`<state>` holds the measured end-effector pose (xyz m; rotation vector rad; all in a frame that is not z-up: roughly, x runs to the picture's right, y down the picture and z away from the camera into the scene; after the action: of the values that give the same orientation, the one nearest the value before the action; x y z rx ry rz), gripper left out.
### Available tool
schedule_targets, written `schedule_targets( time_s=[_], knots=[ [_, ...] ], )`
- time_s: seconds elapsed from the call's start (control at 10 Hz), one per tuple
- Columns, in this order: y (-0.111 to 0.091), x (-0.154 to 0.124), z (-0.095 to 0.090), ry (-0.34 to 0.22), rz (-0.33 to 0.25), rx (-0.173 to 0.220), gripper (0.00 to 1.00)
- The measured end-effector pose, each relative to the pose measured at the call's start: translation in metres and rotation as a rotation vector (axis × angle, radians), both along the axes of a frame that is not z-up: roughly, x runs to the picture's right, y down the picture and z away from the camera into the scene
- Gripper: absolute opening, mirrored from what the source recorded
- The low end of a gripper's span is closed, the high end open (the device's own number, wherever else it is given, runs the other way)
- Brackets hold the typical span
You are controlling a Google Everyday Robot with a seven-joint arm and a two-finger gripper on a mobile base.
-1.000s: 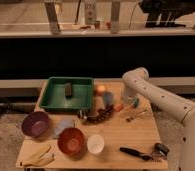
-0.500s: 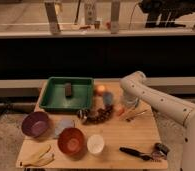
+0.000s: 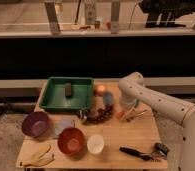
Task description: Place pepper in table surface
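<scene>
**Now the arm is leaning further in over the pepper**

Compared with a second ago, the white arm (image 3: 156, 102) is sitting a little lower and further toward the table's middle, and the gripper (image 3: 126, 103) is hanging just above the table surface (image 3: 113, 134), between centre and right edge. Whether it is open or closed, or gripping anything, cannot be told. The pepper (image 3: 120, 115) is lying just below it toward the front edge, looking like it is resting on the wood a little nearer that edge than before; contact with the gripper is unclear.

Nothing else is moving:
- green tray (image 3: 48, 100) staying at the back left corner
- orange fruit (image 3: 100, 89) sitting near the back edge
- dark reddish cluster (image 3: 98, 116) curving at centre
- purple bowl (image 3: 35, 123) by the left edge
- red bowl (image 3: 71, 140) and white cup (image 3: 95, 144) near the front edge
- banana (image 3: 38, 157) at the front left corner
- black brush (image 3: 133, 151) toward the front right corner
</scene>
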<state>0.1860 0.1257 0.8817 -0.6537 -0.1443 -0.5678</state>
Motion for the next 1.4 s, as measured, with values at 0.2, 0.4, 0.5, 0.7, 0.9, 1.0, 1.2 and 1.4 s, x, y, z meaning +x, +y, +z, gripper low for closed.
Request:
schedule_targets(
  time_s=[0.2,0.4,0.5,0.7,0.9,1.0,1.2,1.4],
  knots=[
    [-0.001,0.0,0.0,-0.004,-0.005,0.001,0.8],
    [-0.004,-0.002,0.0,-0.009,0.001,0.002,0.8],
    [-0.005,-0.002,-0.001,-0.01,0.005,0.002,0.8],
    [-0.008,-0.003,-0.001,-0.012,0.013,0.004,0.8],
    [-0.016,-0.002,-0.002,-0.017,0.045,0.011,0.8],
    [-0.018,-0.001,-0.003,-0.02,0.059,0.01,0.8],
    [-0.022,0.001,-0.004,-0.025,0.079,0.01,0.8],
    [-0.022,-0.001,-0.003,-0.027,0.077,0.01,0.8]
  ],
)
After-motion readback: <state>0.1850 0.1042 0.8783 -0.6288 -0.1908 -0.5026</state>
